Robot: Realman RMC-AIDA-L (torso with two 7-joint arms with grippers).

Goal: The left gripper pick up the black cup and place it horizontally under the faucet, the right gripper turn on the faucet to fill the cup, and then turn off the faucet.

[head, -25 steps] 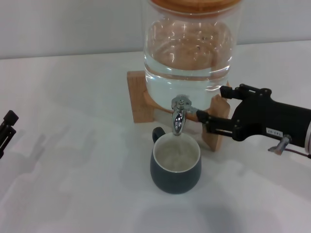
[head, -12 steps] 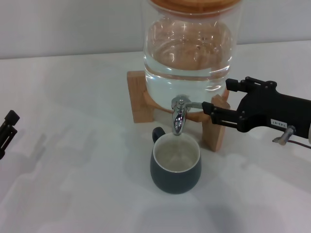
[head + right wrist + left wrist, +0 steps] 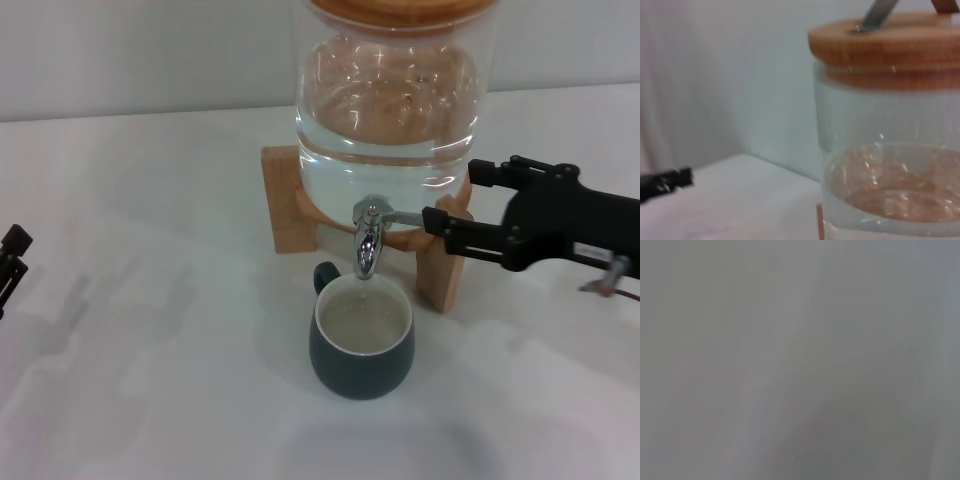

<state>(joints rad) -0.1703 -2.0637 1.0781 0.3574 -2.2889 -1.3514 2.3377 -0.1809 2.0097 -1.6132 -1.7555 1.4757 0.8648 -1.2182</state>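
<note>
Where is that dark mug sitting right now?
In the head view the black cup stands upright on the white table, directly below the faucet of the glass jar, just in front of the wooden stand.

A: The black cup [image 3: 361, 348], just off the right gripper [image 3: 452, 207]?
B: Dark charcoal outside, cream-white inside. That gripper is all black.
A: The faucet [image 3: 368, 240] beside it?
B: Shiny chrome, on a clear glass jar [image 3: 392, 100] with a light wood lid [image 3: 885, 42].
A: The rest?
B: Pale wooden stand [image 3: 288, 200], plain white tabletop [image 3: 160, 300], black left gripper [image 3: 10, 262].
</note>
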